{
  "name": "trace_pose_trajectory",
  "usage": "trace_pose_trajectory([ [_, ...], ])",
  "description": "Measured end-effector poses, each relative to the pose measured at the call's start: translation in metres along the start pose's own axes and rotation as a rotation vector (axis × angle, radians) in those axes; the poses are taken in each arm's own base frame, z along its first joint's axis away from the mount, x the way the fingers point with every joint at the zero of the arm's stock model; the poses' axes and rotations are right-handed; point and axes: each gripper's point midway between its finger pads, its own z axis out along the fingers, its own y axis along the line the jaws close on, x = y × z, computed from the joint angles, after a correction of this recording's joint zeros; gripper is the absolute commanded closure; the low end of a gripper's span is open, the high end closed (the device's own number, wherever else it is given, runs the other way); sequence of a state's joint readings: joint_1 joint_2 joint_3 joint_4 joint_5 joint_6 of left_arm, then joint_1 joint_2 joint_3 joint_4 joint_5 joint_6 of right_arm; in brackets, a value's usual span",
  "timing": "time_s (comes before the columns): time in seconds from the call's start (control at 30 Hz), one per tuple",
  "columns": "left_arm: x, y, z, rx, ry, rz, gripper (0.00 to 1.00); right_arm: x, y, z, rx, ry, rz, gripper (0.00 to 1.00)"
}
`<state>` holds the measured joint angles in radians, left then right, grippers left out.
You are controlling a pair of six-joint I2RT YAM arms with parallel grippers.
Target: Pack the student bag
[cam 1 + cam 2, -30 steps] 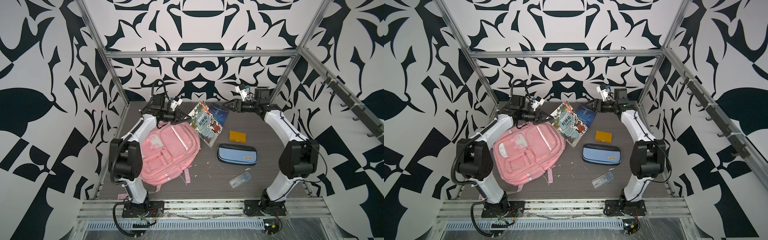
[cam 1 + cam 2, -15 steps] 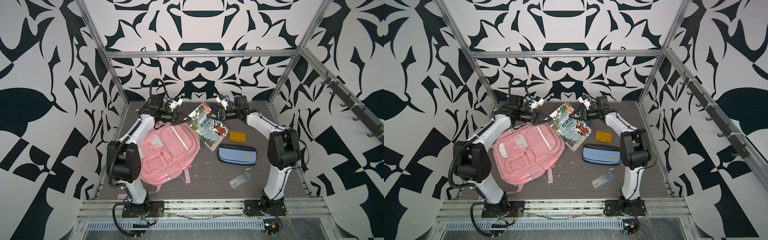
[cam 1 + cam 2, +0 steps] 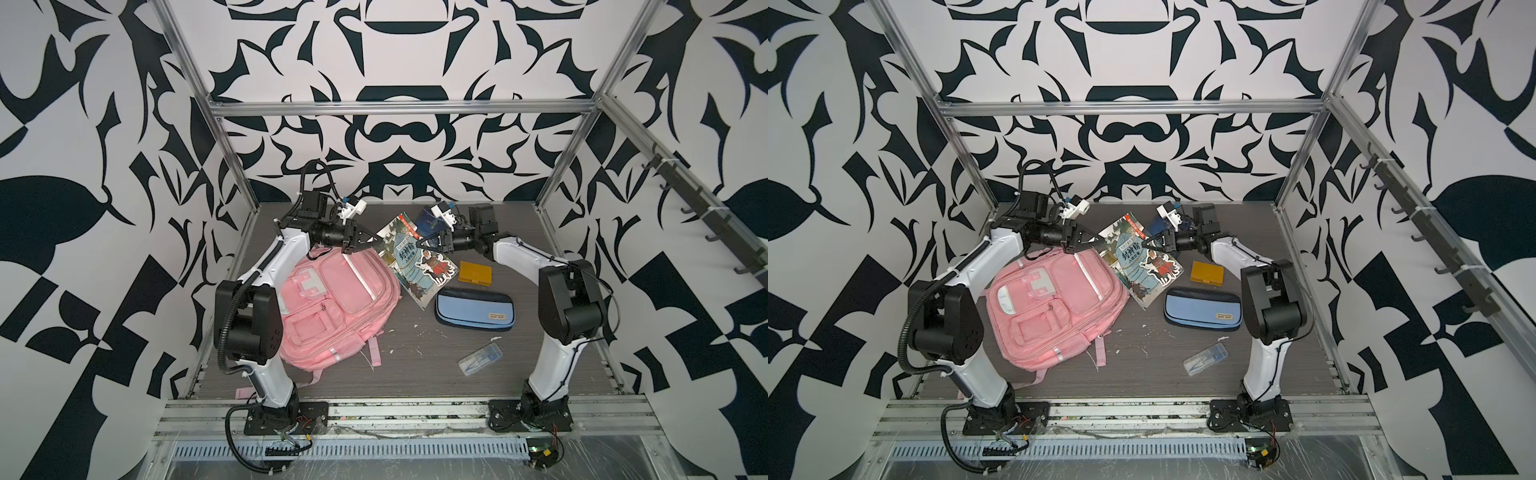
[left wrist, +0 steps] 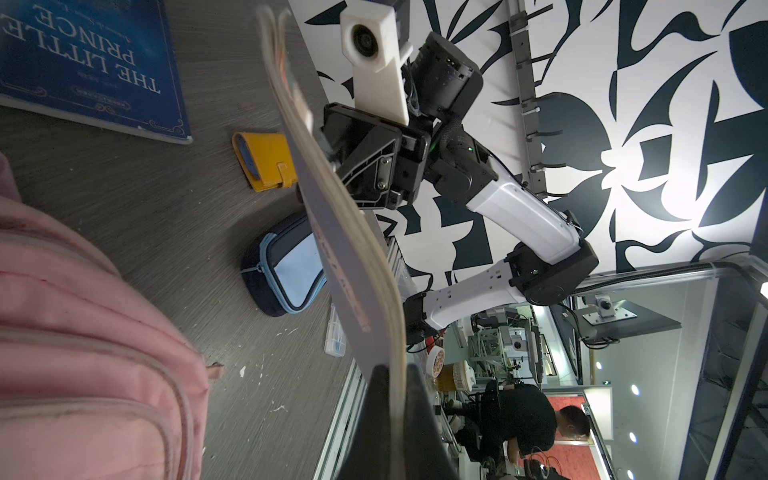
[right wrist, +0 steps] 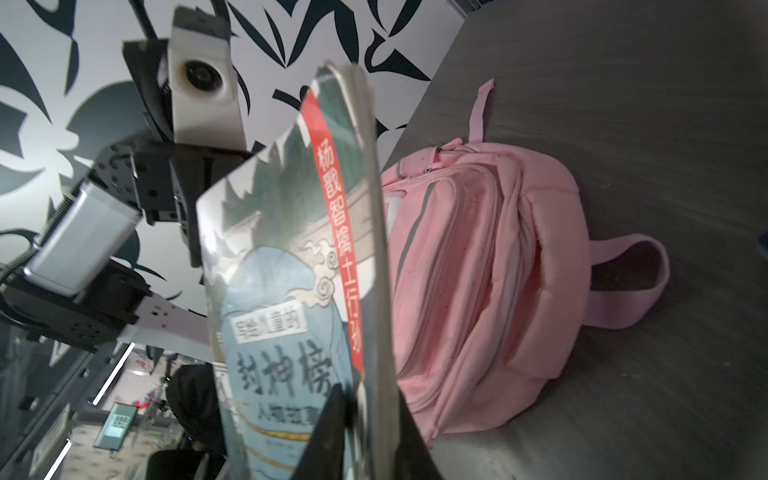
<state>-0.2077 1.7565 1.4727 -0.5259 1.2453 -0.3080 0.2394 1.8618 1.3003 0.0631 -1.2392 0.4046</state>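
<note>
The illustrated book (image 3: 415, 266) is being pinched at opposite edges by the left gripper (image 3: 379, 240) and the right gripper (image 3: 419, 246); the student bag (image 3: 332, 307) is lying flat beside it; a handover is apparently being made; next, release of 1 grip is being called for.

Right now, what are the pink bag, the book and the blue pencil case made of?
The student bag looks like matte pink cloth: it puckers and shows stitched seams. The picture book is paper with a glossy cover: page edges show, light glints. The pencil case seems matte cloth, zip-edged.
</note>
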Motion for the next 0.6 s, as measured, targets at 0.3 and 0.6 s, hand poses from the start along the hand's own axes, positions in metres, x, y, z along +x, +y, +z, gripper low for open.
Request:
trace_pose_trajectory([
  [0.3,-0.015,0.023,-0.001,-0.121,-0.065,0.011,0.01,-0.012,0.019,-0.042,0.073,-0.17,-0.04,1.0],
  [0.6,-0.012,0.06,0.006,-0.187,-0.275,-0.114,0.01,-0.077,0.035,-0.123,0.393,-0.63,-0.057,1.0],
])
